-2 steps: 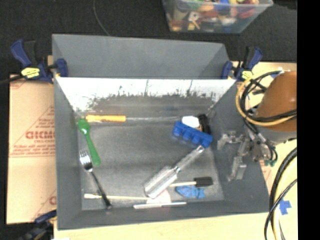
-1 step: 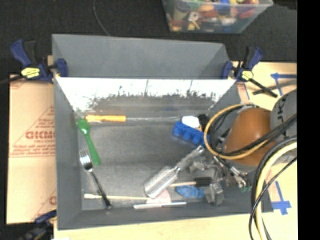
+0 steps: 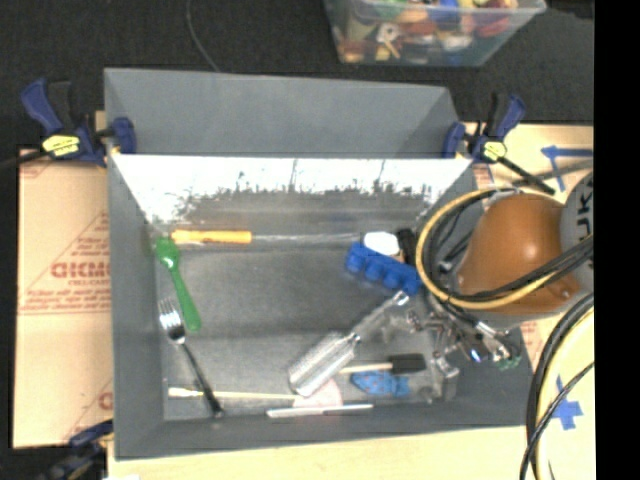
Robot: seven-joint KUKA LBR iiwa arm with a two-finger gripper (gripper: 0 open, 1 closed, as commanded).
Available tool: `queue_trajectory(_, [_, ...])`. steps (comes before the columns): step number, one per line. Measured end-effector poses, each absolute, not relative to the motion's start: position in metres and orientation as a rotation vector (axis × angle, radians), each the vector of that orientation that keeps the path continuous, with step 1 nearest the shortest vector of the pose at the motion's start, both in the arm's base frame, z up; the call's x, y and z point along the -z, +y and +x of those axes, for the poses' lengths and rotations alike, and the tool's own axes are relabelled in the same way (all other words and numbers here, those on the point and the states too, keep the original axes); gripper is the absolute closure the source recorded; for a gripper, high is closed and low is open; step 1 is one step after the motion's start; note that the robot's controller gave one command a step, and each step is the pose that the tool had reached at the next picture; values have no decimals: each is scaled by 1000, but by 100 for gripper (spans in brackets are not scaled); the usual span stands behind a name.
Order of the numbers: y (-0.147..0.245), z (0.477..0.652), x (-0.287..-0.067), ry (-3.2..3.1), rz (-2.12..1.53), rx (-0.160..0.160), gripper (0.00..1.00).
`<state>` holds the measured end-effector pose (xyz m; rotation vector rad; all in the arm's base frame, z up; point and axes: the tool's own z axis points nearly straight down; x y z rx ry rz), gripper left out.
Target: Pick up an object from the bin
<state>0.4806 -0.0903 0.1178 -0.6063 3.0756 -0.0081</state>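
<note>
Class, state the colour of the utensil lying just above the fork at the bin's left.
The utensil is green; camera view shows it best.

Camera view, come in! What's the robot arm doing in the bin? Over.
End effector low at bin's near right corner. Nearest: silver handle, blue tool, both lying flat. Blue brick behind. Over.

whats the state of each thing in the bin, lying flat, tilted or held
claw: low in the near right corner of the bin
silver handle: flat, slanted, upper end by the claw
blue block: tilted, near the right wall
yellow stick: flat along the back wall
green tool: flat, left side
fork: flat, left side, tines toward the back
blue-and-black piece: flat beside the claw
</note>
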Motion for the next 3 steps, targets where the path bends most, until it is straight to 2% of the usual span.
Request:
queue_trajectory(1, [-63,480,-100,3068,-601,10,0])
queue_trajectory(2, [-46,485,-73,2987,-904,19,0])
queue_trajectory(3, [-36,481,-71,3040,-735,13,100])
